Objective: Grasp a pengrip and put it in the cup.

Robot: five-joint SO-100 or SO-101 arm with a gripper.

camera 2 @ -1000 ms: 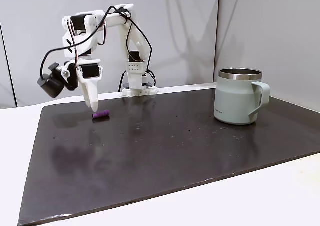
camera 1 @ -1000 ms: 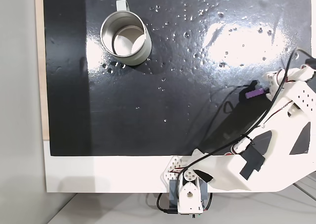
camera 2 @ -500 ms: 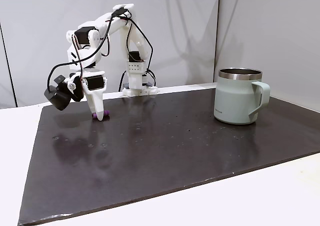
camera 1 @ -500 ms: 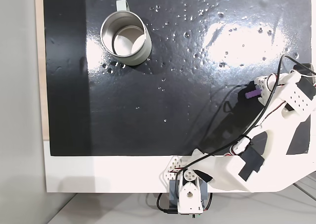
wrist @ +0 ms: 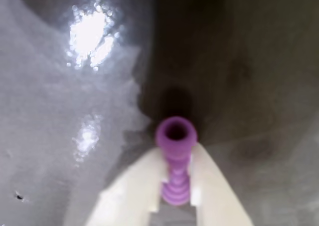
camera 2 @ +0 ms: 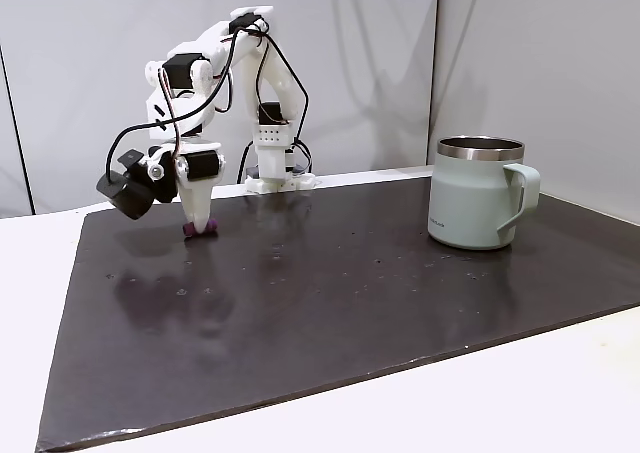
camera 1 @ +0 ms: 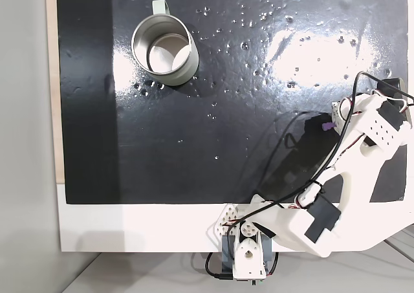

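The purple ribbed pengrip (wrist: pixel 175 136) lies on the black mat, pinched between my two white fingers (wrist: pixel 134 186) in the wrist view. My gripper (wrist: pixel 177 153) is shut on it, with its open end poking out past the tips. In a fixed view from above, the gripper (camera 1: pixel 330 126) is at the mat's right side, and a sliver of the pengrip (camera 1: pixel 327 127) shows. From the side, the gripper (camera 2: pixel 200 227) touches down on the mat over the pengrip (camera 2: pixel 190 232). The grey-green cup (camera 1: pixel 187 70) (camera 2: pixel 475 208) stands upright far across the mat.
The black mat (camera 1: pixel 226 144) (camera 2: pixel 350 303) lies on a white table, with the arm's base (camera 1: pixel 246 254) at its edge. Black cables loop along the arm (camera 2: pixel 200 73). Open mat stretches between the gripper and the cup.
The gripper came down from above the mat onto the pengrip and closed around it. The pengrip and cup stayed in place.
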